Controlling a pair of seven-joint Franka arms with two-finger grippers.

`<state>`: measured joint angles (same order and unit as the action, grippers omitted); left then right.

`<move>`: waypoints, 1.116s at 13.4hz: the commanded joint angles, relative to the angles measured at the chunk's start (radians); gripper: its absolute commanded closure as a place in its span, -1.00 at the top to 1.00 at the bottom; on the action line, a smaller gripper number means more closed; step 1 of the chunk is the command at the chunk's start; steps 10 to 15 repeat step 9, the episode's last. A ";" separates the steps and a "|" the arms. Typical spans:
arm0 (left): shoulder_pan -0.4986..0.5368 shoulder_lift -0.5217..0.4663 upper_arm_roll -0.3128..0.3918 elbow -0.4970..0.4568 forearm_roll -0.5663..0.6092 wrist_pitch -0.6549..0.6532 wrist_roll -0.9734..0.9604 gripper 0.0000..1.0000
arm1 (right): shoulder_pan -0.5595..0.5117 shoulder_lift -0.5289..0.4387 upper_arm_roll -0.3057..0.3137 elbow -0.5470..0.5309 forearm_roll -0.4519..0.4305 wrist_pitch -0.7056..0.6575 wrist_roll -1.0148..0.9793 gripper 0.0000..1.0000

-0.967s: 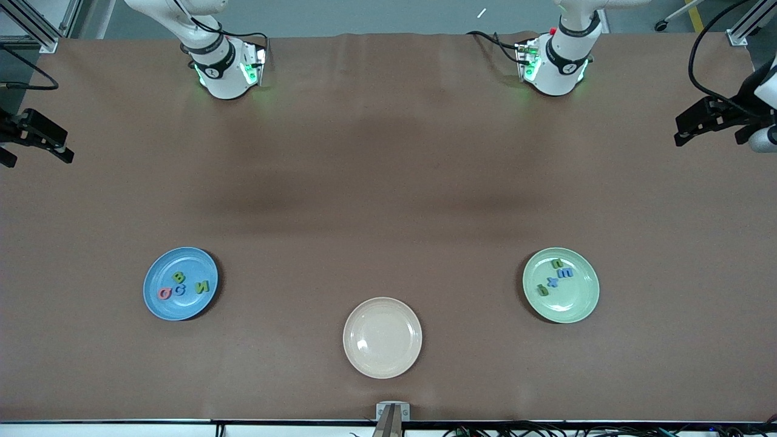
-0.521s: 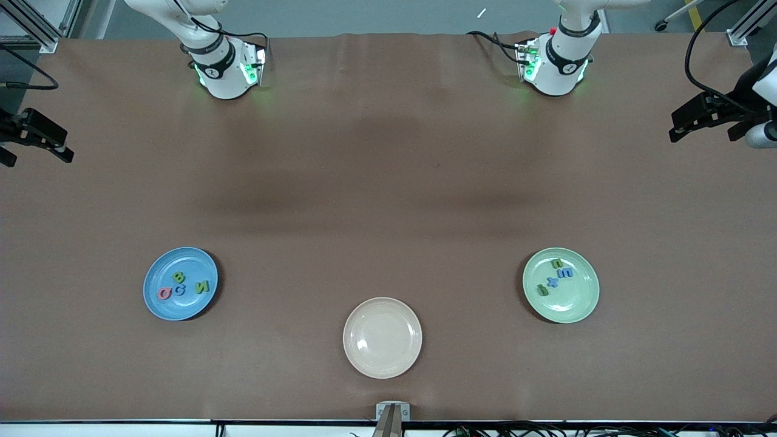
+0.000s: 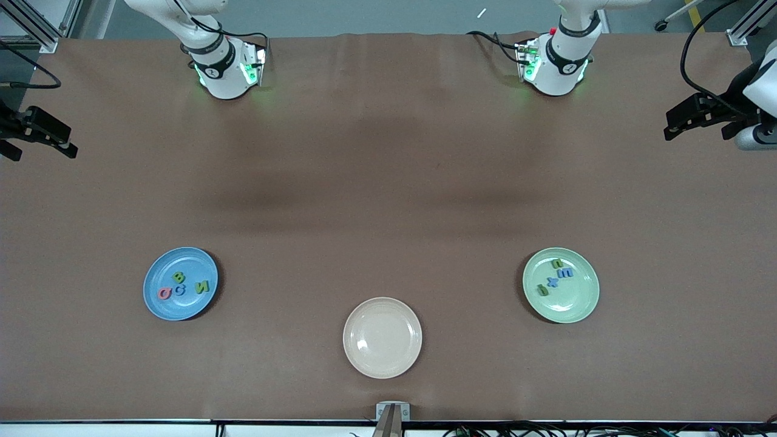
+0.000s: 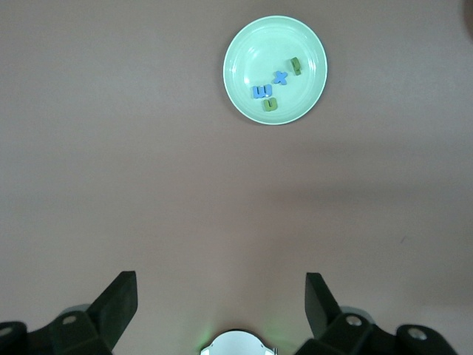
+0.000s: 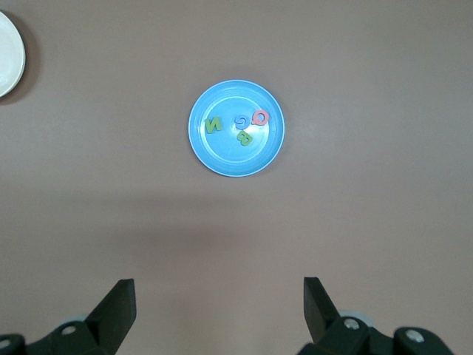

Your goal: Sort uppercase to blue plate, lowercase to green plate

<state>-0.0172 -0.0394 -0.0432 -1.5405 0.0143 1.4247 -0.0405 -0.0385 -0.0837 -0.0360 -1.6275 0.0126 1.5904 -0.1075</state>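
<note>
**Sorting done, arms drawn back**

Over the last second the left hand [image 3: 672, 125] crept inward at the frame's upper right; the right hand [image 3: 61, 145] did too, slightly, at mid-left. Both gape wide, empty. Uppercase [image 3: 183, 285] lies on the blue plate [image 3: 159, 273], lowercase [image 3: 555, 276] on the green plate [image 3: 583, 300]; the beige plate [image 3: 382, 337] holds nothing, so nothing seems left to sort

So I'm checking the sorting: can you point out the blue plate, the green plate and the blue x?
blue plate [image 3: 159, 306]: front view, bare patch near its rim.
green plate [image 3: 576, 303]: front view, bare inner surface.
blue x [image 3: 552, 281]: front view, centre of the cross.
</note>
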 commanded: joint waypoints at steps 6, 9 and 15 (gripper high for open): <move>-0.004 -0.046 -0.038 -0.076 -0.001 0.077 -0.018 1.00 | 0.014 -0.014 -0.001 -0.003 -0.019 -0.014 0.078 1.00; -0.007 -0.028 -0.038 -0.037 0.001 0.068 -0.019 1.00 | 0.015 -0.014 -0.001 -0.003 -0.019 -0.009 0.078 1.00; -0.007 -0.028 -0.038 -0.037 0.001 0.068 -0.019 1.00 | 0.015 -0.014 -0.001 -0.003 -0.019 -0.009 0.078 1.00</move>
